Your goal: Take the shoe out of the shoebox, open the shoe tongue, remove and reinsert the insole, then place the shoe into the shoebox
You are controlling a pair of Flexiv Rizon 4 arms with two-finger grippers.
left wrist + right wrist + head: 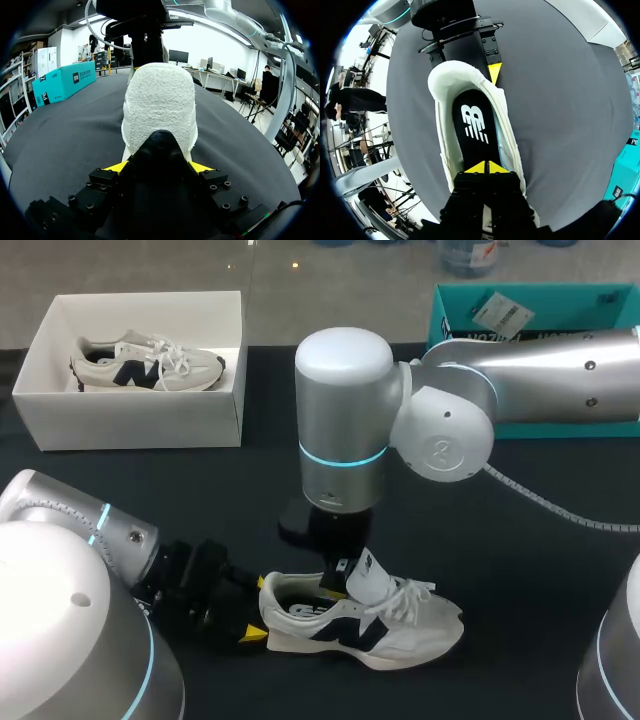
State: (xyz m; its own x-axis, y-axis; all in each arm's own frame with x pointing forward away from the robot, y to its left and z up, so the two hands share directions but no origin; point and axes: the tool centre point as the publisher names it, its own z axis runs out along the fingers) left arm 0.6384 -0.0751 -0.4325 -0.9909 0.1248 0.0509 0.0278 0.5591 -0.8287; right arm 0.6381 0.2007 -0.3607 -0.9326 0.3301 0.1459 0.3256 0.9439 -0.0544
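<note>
From above, the shoe (375,630) lies on its sole on the black table (520,570), toe pointing away from my left arm. The left gripper (258,633) is at the shoe's heel, and the right gripper (345,575) comes straight down into the shoe's opening, just behind the raised tongue (370,580). Well beyond the shoe stands the white shoebox (140,420) with a second shoe (145,362) inside, and a teal box (470,310) sits far off the shoe's other side. In the left wrist view, the heel of the shoe (160,100) fills the gap of the left gripper (159,167), with a yellow tip against each side, so its jaws clamp the heel. In the right wrist view, the right gripper (483,167) is inside the shoe with its two yellow tips drawn together on the black insole (472,125), which lies flat along the shoe's floor. I cannot tell whether any of the insole is pinched between them. The risk I see is in the lift. If the tips merely press on the smooth insole, they could slip off and rise with nothing. If they do bite, a pull could drag the whole shoe up or twist it out of the heel clamp. The insole could also catch under the tongue and fold.
</note>
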